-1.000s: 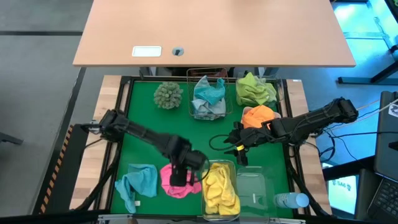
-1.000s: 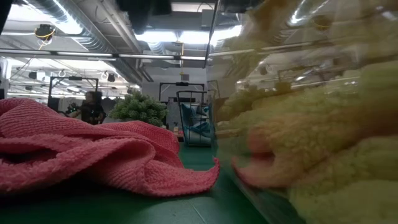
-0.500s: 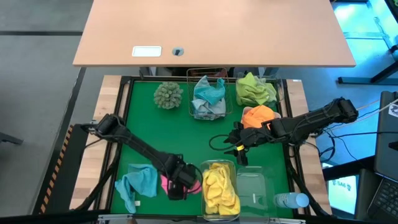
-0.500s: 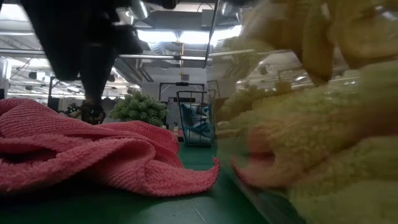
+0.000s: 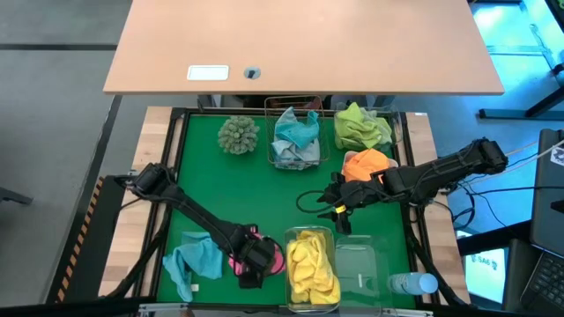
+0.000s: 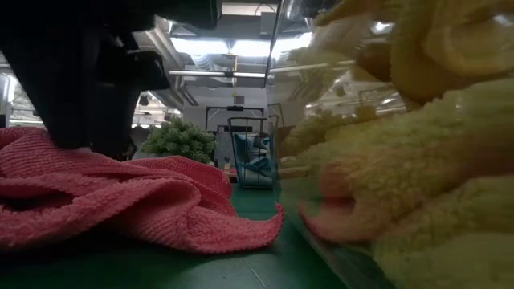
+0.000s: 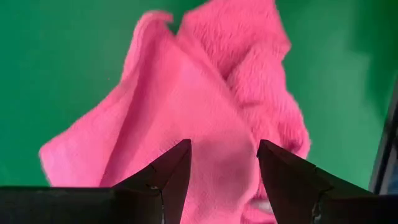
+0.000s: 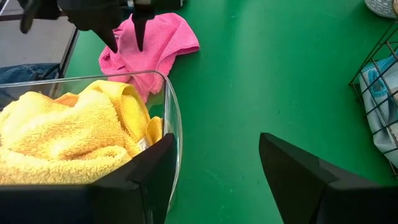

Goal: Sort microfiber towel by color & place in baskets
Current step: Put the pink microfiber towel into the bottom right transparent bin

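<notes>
A crumpled pink towel (image 5: pixel 276 258) lies on the green mat near the table's near edge, between a teal towel (image 5: pixel 199 256) and a clear tub (image 5: pixel 310 234) full of yellow towels (image 5: pixel 313 267). My left gripper (image 7: pixel 224 149) is open, pointing down right over the pink towel (image 7: pixel 205 124), with one fingertip on either side of a raised fold. The low view shows it come down to the pink towel's (image 6: pixel 144 201) top. My right gripper (image 8: pixel 217 140) is open and hovers over bare mat just far of the yellow tub, below the orange towel (image 5: pixel 366 164). My left gripper comes at the pink towel's middle (image 7: pixel 217 162) from above, fingers open and pointing down. Its fingertips (image 7: pixel 181 149) are level with the cloth's top. I cannot tell whether they touch it. The towel lies slack on the mat.
The copper wire basket (image 5: pixel 268 132) at the far edge holds teal and pale towels. A lime towel (image 5: pixel 361 126) sits to its right and a shaggy sage ball (image 5: pixel 238 134) to its left. Right of the yellow tub are an empty clear tub (image 5: pixel 363 267) and a bottle (image 5: pixel 412 283).
My left gripper has moved toward the near edge and come down onto the pink towel, staying open. The pink towel has kept its place and shape.
</notes>
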`<state>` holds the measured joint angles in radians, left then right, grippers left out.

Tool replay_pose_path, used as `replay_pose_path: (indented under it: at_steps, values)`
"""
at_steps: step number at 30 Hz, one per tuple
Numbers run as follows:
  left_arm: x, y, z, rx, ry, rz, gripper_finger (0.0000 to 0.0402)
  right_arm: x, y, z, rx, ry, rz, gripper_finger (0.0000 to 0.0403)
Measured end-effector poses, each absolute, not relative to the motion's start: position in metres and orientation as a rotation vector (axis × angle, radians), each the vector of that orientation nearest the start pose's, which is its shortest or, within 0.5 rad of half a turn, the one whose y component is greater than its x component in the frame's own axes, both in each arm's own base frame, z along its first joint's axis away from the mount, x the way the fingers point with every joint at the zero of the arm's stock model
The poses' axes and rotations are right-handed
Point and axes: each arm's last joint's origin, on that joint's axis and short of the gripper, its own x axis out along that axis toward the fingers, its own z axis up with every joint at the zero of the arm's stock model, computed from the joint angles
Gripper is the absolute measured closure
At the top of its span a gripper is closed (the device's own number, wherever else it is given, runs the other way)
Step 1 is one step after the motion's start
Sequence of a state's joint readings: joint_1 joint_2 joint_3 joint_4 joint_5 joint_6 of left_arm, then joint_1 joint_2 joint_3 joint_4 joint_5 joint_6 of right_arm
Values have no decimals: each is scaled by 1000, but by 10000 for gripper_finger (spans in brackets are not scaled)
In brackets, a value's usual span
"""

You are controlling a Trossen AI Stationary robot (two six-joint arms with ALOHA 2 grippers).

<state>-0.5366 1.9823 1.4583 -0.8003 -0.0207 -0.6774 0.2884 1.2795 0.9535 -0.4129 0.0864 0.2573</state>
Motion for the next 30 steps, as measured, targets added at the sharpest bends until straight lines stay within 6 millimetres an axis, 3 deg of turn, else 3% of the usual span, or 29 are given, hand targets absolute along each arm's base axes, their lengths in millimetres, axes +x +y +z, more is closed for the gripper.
replay_pose_path:
  at_steps: [13,19,23,28,30]
  values:
    - [324,-197,141,-175,1260,36,221,257,73,270,107,745,98,175]
    - [319,-194,133,-165,1250,65,229,257,74,270,107,745,98,175]
    - [320,-194,132,-181,1233,78,274,257,74,270,107,745,98,175]
    - [324,-195,135,-198,1204,71,376,257,74,270,107,744,98,175]
    - [327,-195,139,-218,1213,86,389,257,74,270,108,743,98,175]
